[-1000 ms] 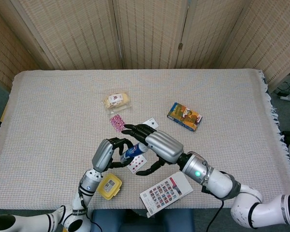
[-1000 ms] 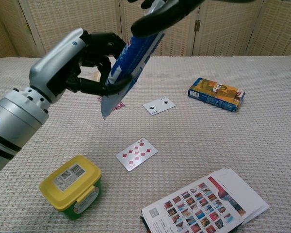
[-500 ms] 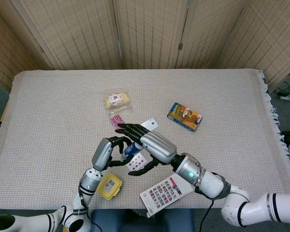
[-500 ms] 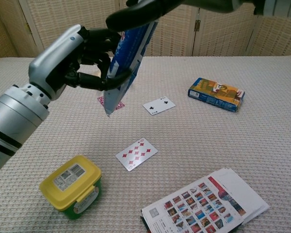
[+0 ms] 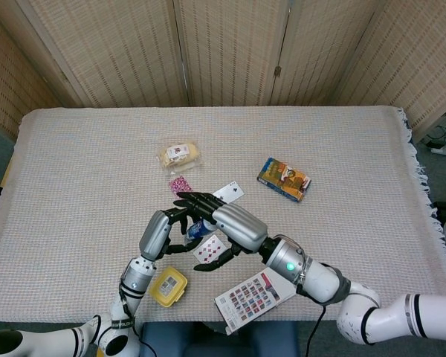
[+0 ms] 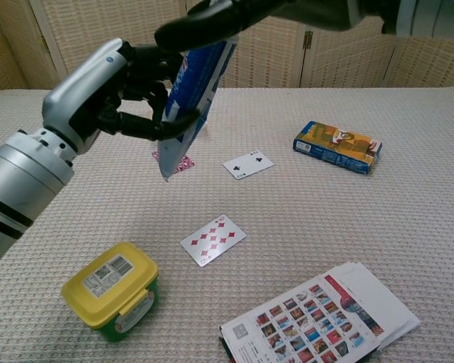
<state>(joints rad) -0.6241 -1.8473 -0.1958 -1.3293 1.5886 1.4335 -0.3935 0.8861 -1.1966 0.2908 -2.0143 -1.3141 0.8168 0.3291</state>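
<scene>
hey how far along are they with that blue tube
Done: the blue tube is lifted off the table. In hand: the left hand grips it from the side, and the right hand is on its top edge. Left: it hangs in the air between both hands, not yet set down.

On the desk (image 6: pixel 408 227) I see the lidded tub (image 6: pixel 112 298) front left, the booklet (image 6: pixel 321 314) front right, a card (image 6: pixel 213 240) between, the box (image 6: pixel 337 146) behind right.

Blue and white tube (image 6: pixel 193 91); yellow-lidded green tub (image 6: pixel 111 291); red-pipped card (image 6: pixel 213 240); black-pipped card (image 6: pixel 247 163); beige woven counter (image 6: pixel 408 219) cloth.
</scene>
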